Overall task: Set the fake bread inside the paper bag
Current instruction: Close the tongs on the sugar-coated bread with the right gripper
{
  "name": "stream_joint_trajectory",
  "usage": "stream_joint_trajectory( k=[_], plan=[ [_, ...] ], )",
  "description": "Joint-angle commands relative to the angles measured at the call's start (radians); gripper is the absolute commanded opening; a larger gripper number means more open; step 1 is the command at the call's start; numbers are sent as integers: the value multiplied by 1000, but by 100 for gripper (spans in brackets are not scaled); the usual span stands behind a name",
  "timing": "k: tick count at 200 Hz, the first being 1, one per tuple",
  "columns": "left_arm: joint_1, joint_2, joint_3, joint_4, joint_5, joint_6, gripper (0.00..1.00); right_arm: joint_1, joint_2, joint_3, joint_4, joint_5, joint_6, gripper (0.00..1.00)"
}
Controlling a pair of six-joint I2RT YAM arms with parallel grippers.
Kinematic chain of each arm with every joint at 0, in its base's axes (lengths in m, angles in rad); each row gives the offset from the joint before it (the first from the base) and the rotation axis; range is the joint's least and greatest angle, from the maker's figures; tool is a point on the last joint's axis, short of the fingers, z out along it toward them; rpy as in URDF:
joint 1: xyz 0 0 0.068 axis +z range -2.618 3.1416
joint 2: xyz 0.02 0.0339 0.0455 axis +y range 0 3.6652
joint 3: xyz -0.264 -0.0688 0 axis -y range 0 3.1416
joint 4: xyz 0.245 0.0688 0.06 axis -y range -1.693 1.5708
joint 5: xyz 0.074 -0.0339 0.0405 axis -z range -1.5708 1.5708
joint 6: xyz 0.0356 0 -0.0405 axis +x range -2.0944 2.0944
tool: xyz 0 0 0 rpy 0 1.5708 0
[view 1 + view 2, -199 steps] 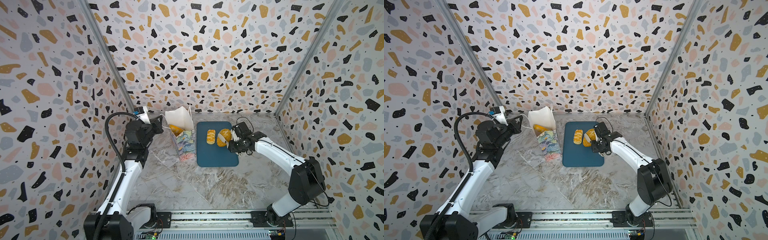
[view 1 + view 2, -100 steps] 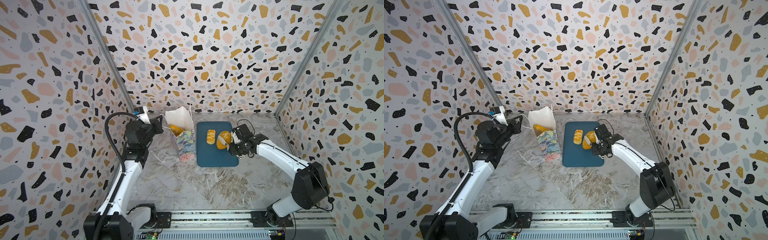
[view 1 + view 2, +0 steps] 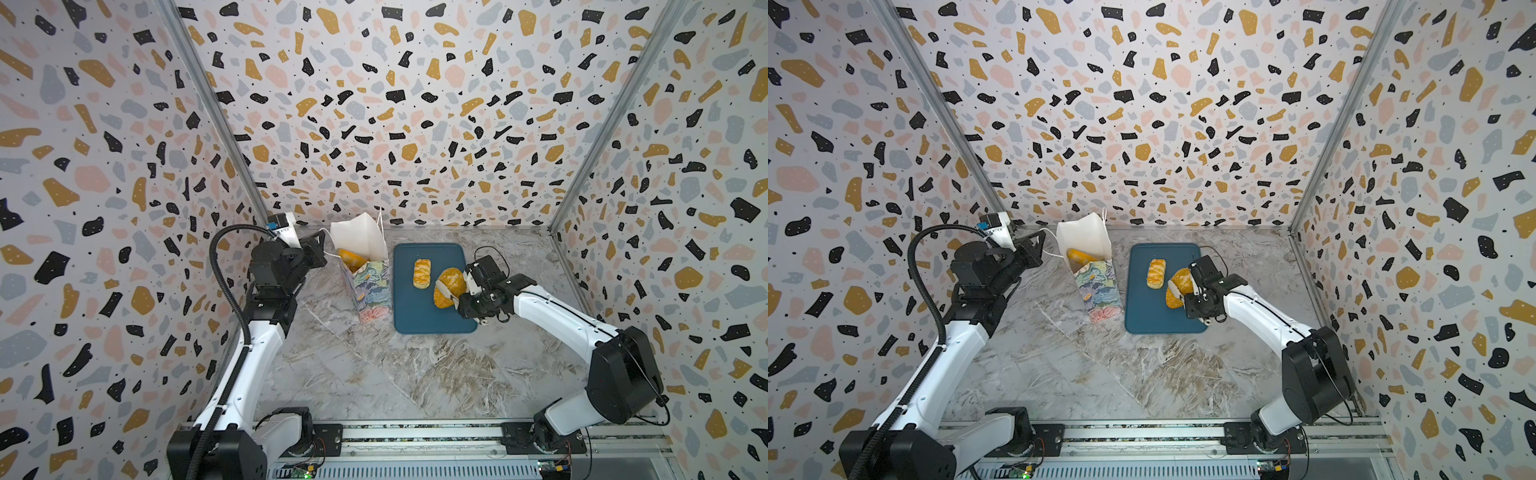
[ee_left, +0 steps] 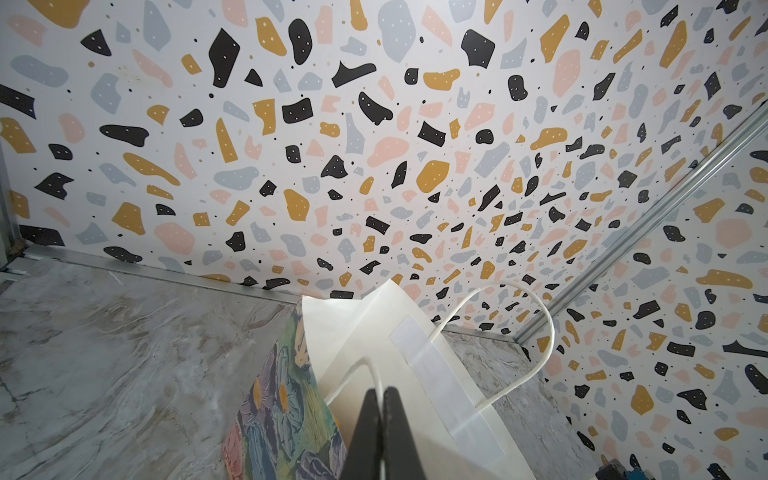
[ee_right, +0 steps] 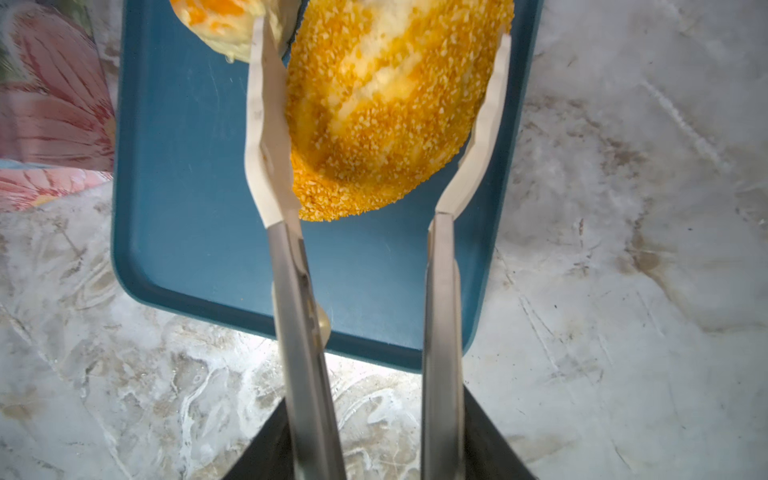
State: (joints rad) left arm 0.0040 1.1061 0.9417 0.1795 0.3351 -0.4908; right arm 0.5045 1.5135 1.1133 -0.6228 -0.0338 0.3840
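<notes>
Bare marble table (image 3: 374,374) lies on my near side; the back wall (image 3: 395,166) stands close behind the paper bag (image 3: 370,286). The dark-blue tray (image 3: 419,316) lies just beside the bag, whose open mouth shows one bread (image 3: 351,257) inside. On the tray, my right gripper (image 5: 381,50) stands spread, its tong blades (image 5: 266,124) along both flanks of the seeded loaf (image 3: 451,282); whether they squeeze I cannot tell. The plaited pastry (image 3: 422,273) lies just beside one blade. My left gripper (image 4: 380,392) is pressed together on the bag's cord handle (image 4: 367,360).

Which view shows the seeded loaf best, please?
The right wrist view: the seeded loaf is close up, crust clear. Both top views show it small, partly behind the tongs. The left wrist view misses it.
</notes>
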Motion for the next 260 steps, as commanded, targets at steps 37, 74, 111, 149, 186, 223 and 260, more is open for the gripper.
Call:
stream_joint_trajectory(
  k=[37, 74, 111, 149, 186, 223, 260],
  plan=[
    [-5, -20, 9, 47, 11, -2, 0, 4, -67, 35, -31, 38, 36, 59],
    [-4, -19, 9, 49, 13, -4, 0, 5, -85, 3, -46, 33, 79, 61],
    [-4, -20, 9, 50, 19, -6, 0, 14, -96, -31, -30, 3, 109, 61],
    [-4, -20, 9, 51, 19, -6, 0, 20, -89, -65, 8, -32, 132, 61],
    [-4, -20, 9, 52, 19, -7, 0, 19, -64, -81, 62, -60, 139, 61],
    [-4, -19, 8, 51, 16, -5, 0, 16, -29, -80, 97, -77, 141, 61],
    [-4, -19, 9, 51, 15, -3, 0, -6, -18, -94, 138, -111, 139, 58]
  ],
)
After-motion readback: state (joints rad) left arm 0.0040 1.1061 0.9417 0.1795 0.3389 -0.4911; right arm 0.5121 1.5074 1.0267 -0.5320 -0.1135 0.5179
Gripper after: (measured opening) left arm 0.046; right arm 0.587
